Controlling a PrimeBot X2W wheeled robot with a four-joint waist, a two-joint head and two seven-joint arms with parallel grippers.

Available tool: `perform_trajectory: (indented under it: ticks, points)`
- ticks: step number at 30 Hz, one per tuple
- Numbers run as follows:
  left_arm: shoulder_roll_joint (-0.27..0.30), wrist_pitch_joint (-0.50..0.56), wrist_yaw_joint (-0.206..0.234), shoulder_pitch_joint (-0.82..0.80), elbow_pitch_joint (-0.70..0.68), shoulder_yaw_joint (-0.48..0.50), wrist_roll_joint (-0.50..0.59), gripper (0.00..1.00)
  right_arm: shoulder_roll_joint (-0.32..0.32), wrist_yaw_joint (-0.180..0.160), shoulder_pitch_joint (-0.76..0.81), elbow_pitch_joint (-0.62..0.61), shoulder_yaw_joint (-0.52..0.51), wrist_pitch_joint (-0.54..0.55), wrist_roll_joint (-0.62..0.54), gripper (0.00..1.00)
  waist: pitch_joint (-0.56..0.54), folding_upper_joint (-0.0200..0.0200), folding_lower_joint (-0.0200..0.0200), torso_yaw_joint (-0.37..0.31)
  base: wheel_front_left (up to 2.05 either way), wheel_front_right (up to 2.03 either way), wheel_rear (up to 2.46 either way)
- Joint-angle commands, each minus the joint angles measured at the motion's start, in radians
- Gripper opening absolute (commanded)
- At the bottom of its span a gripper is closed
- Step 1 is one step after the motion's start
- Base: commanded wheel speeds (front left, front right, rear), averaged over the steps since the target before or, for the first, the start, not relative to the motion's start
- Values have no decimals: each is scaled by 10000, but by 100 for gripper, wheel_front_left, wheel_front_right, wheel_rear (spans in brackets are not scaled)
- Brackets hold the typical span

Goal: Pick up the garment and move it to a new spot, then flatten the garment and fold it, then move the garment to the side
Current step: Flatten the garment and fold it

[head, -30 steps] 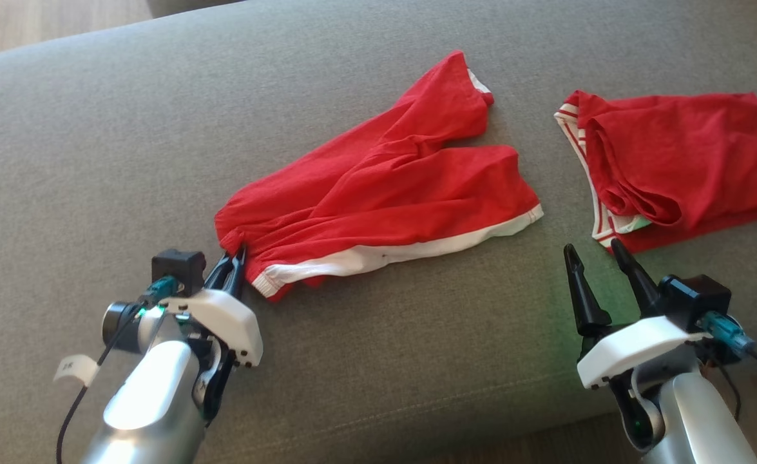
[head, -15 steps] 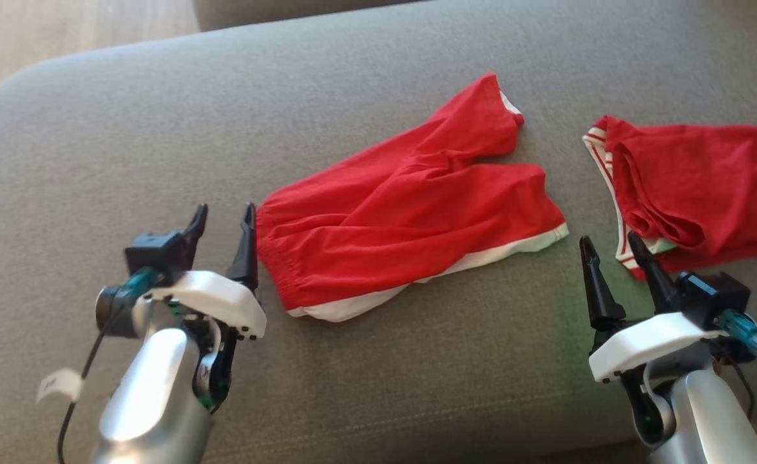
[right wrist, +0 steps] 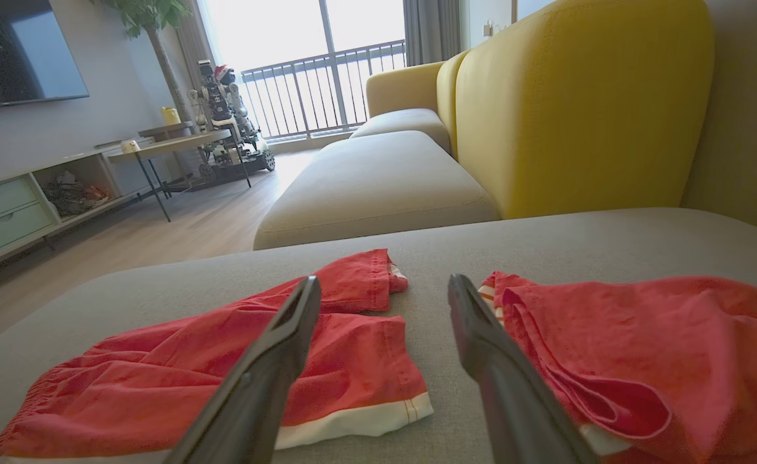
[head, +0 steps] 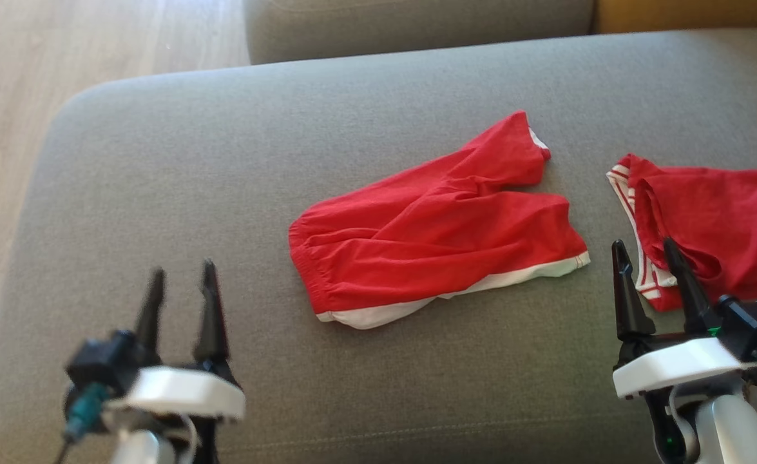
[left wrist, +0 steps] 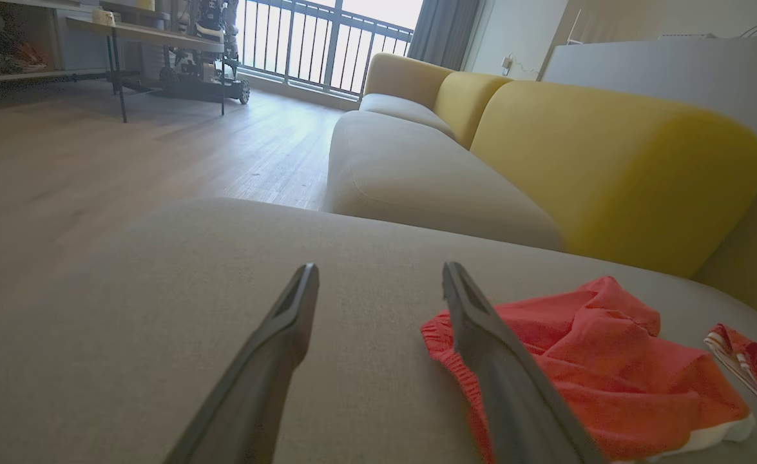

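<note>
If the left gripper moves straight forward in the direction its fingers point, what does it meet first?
Probably nothing: ahead of the left gripper lies bare grey cushion, and the red shorts lie to its right. Its height above the cushion is unclear.

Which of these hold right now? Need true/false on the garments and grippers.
1. The red shorts lie on the grey cushion. True.
2. A striped red garment lies to the right of the shorts. True.
3. The left gripper and right gripper are both open. True.
4. The left gripper grips the shorts. False: it holds nothing and sits apart from them.
5. The shorts overlap the striped garment. False: bare cushion separates them.
</note>
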Motion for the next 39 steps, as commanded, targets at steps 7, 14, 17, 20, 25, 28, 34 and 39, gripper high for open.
perform_trajectory:
  ticks: [7, 14, 17, 20, 25, 28, 34, 39]
  points:
    - [17, -122, 8, 150, -3, -918, -497, 100, -7, -2, -45, -631, 235, 11, -94, 100, -132, 0, 0, 224, 0, 0, 0]
    - [16, -122, -765, -284, 1556, -1938, -236, 100, -7, -2, -78, -674, 404, 146, -208, 100, -11, 0, 0, -4, 0, 0, 0]
    - [16, -122, -1036, -609, 2575, -2219, -104, 100, -7, -2, -119, -695, 408, 175, -230, 100, 78, 0, 0, -207, 0, 0, 0]
    - [15, -122, -1128, -1007, 3303, -2302, 82, 100, -7, -2, -164, -726, 429, 201, -250, 100, 199, 0, 0, -412, 0, 0, 0]
    - [15, -122, -1193, -1571, 4003, -2293, 374, 100, -7, -2, -272, -765, 386, 219, -290, 100, 447, 0, 0, -683, 0, 0, 0]
    - [15, -122, -1243, -1786, 4360, -2381, 524, 100, -7, -2, -299, -756, 346, 217, -326, 100, 520, 0, 0, -781, 0, 0, 0]
    - [15, -122, -1201, -2058, 4847, -2424, 562, 100, -7, -2, -402, -724, 331, 192, -262, 100, 619, 0, 0, -927, 0, 0, 0]
    - [15, -122, -1166, -2261, 5060, -2378, 657, 100, -7, -2, -443, -635, 321, 136, -206, 100, 705, 0, 0, -971, 0, 0, 0]
